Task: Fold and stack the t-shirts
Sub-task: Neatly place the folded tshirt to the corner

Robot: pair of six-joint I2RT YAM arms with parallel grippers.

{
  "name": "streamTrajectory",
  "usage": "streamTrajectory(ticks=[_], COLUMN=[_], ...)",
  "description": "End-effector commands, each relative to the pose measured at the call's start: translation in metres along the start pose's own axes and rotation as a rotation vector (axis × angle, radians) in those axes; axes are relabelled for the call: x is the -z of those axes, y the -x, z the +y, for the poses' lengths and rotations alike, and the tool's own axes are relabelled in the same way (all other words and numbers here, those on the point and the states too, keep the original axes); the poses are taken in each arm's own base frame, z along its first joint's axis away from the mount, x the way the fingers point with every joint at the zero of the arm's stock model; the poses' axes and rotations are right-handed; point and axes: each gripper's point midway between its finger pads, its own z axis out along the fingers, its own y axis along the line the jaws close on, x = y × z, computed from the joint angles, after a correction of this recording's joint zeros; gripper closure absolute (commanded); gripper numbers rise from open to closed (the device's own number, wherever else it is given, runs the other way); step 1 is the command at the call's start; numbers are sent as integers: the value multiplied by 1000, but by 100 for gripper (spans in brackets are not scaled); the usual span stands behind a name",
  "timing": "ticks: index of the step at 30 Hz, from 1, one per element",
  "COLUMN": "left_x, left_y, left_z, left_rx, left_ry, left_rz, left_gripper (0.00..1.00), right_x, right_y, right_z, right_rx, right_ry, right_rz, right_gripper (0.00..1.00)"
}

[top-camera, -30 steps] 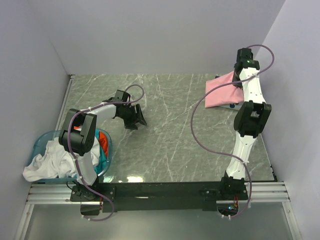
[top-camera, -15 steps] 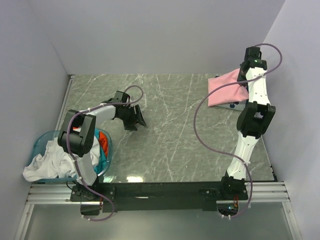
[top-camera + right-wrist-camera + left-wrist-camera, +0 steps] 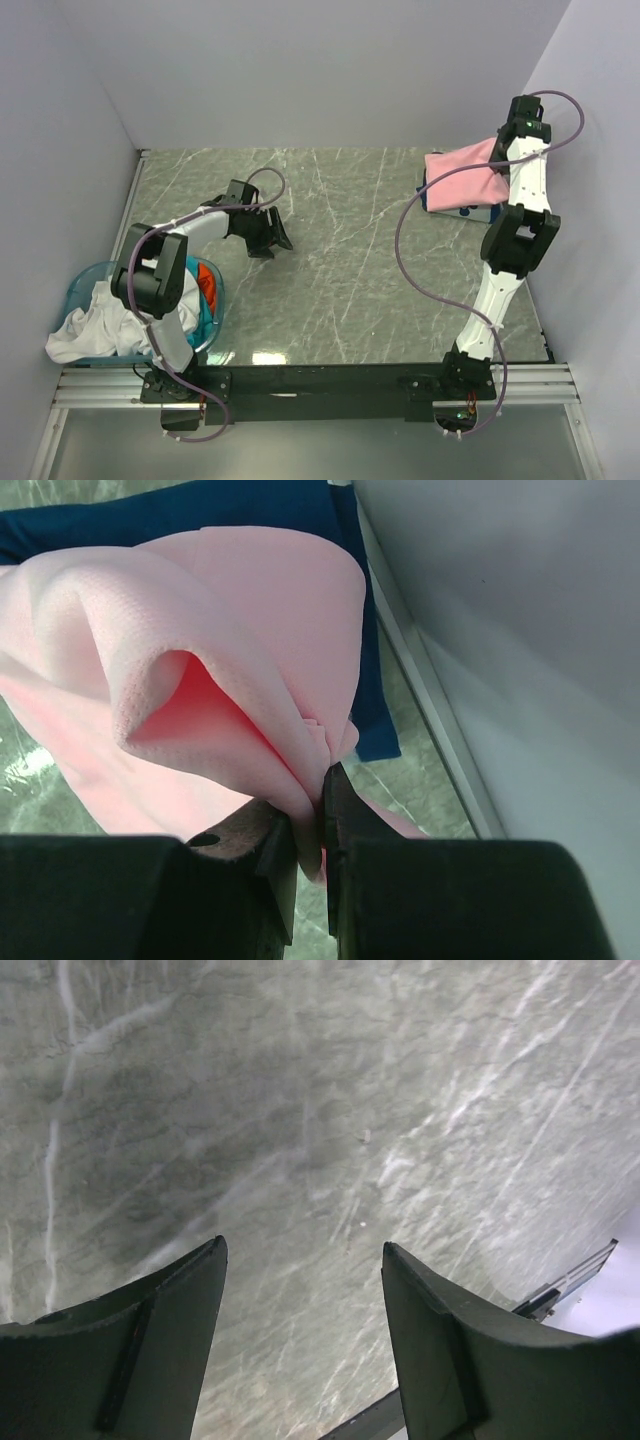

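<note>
A grey-green marbled worktop [image 3: 340, 260] fills the scene, walled in by pale panels, with two robot arms mounted at its near edge.

At the near left corner sits a round translucent blue basket [image 3: 80, 290]. A crumpled white t-shirt [image 3: 95, 325] fills most of it and spills over the near rim. A patch of orange t-shirt [image 3: 207, 280] shows at the basket's right side, partly hidden behind the left arm.

At the far right corner, close to the wall, a light pink t-shirt [image 3: 462, 180] hangs bunched and folded over itself. It lies above a navy t-shirt [image 3: 250, 505] folded flat on the worktop. The lower part of the pink cloth rests on the navy one.

The right gripper [image 3: 322, 780] is clamped on an edge of the pink t-shirt, with folds of cloth pinched between its fingers.

The left gripper [image 3: 305, 1250] is over bare worktop, left of centre, well apart from the basket. Its fingers are spread wide with nothing between them.
</note>
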Motion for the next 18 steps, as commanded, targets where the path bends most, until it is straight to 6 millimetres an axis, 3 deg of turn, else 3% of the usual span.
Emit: streamTrajectory(ticks=[1,3,4,5,6,9,13,14,16,18], left_x=[17,18,20,21,22,30,45,48,56,61], left_y=[8,9,9,11,11,17,28,32,36,40], left_z=[-17,-19,-20,-21,-23,-31,-44,-46,-52,-56], left_rx=[-28,-30,-31,-33,-38,-56,-78,-83,-94,-102], left_ry=[-28,-28,-31,-30,-31,-40,-66,-68,-80,-86], left_rz=[-55,-59,-62,-69,-73,-111,-176,-197,-231,-264], left_gripper=[31,31,31,31,31,31,30,30,30,30], right_x=[-6,-13,-14,-16,-16,-12,-1,14,18,41], right_y=[20,18,17,17,16,17,19,26,22,29], right_z=[2,0,-2,-4,-4,-8,-10,-11,-11,-9], right_rx=[-30,-41,-48,-57,-65,-81,-91,-97,-94,-99], right_ry=[9,-9,-23,-34,-44,-64,-67,-63,-70,-56], right_rz=[-63,-57,-52,-51,-48,-57,-95,-131,-148,-197], right_gripper=[100,100,92,81,57,17,16,15,14,14])
